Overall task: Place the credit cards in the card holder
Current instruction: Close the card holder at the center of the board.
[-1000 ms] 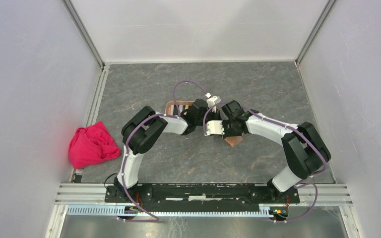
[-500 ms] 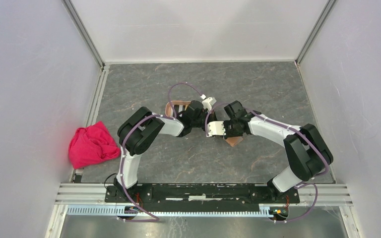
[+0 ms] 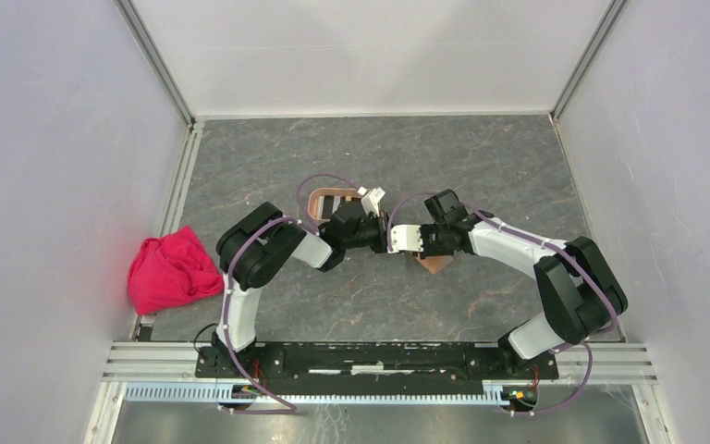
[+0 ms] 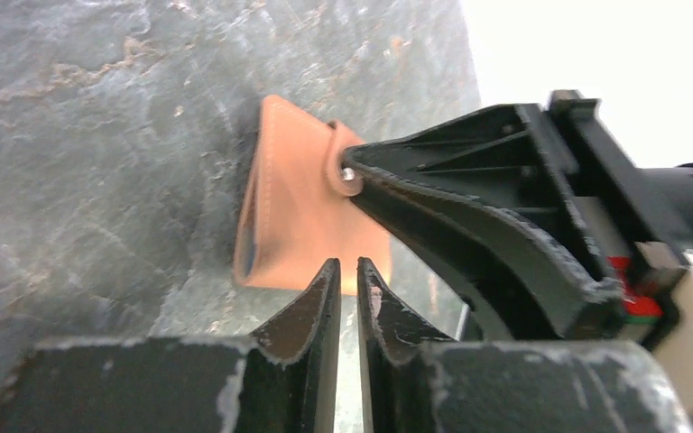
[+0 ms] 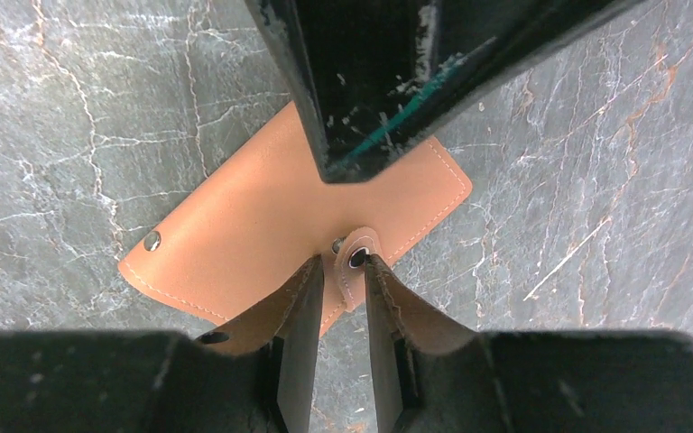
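Two arms meet at mid-table over one flat tan leather wallet (image 5: 235, 234). The right gripper (image 5: 343, 271) has its jaws narrow around the wallet's single snap tab (image 5: 355, 260); I cannot tell whether it pinches it. The left gripper (image 4: 348, 271) shows a slim gap, and it holds nothing. One salmon oval card holder (image 3: 312, 205) lies just behind the left gripper, and one red cloth (image 3: 171, 270) lies far left.

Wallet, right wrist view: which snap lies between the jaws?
The tab snap, which the right gripper straddles; the corner snap at the left of the wallet lies outside.
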Robot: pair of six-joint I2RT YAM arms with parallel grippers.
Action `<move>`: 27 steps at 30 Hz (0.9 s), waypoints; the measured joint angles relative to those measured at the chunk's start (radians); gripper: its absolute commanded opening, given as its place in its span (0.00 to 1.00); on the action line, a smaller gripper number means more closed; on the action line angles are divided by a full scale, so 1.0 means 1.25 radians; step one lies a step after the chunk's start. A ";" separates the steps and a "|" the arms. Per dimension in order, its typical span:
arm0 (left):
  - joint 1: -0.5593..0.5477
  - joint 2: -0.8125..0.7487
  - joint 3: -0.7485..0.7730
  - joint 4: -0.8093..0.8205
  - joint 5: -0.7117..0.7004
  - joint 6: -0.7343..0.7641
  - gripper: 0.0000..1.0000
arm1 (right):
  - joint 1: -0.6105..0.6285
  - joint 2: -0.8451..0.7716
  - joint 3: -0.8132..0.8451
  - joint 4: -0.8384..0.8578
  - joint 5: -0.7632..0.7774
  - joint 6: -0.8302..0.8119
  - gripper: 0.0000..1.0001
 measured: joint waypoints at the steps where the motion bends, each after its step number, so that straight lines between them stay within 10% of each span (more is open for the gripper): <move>1: 0.001 0.004 -0.010 0.039 0.002 -0.031 0.17 | -0.003 0.000 0.000 0.000 -0.005 0.001 0.33; 11: 0.002 0.030 -0.018 0.195 -0.006 -0.145 0.16 | -0.032 0.004 0.014 -0.003 -0.066 0.003 0.43; 27: -0.012 -0.201 -0.070 -0.039 -0.137 0.094 0.28 | -0.142 -0.019 0.048 -0.175 -0.365 0.129 0.58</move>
